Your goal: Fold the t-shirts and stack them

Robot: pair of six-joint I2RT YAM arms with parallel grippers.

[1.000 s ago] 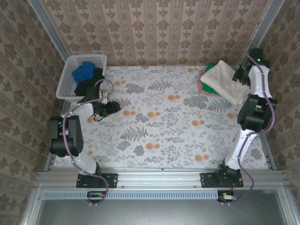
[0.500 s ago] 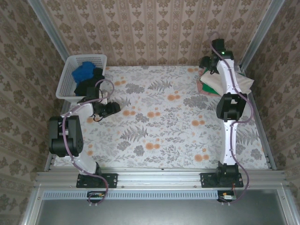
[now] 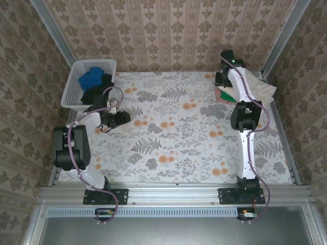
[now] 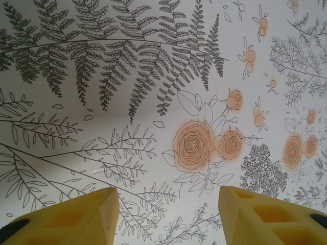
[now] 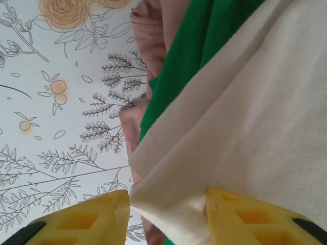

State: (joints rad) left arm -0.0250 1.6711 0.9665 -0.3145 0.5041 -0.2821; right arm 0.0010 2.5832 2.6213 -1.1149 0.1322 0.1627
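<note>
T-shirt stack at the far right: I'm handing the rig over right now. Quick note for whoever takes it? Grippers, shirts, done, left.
Left gripper: open, empty, over the floral tablecloth, near the white plastic lattice basket.
Right gripper: open, jaws either side of a corner of the cream cloth t-shirt, not pinched.
Stack, far right corner: cream on top, bright green t-shirt under it, pale pink t-shirt lowest.
Basket holds a blue t-shirt and a black t-shirt, unfolded.
Done: three stacked. Left: likely tidy the cream one, then fold and stack blue and black.
</note>
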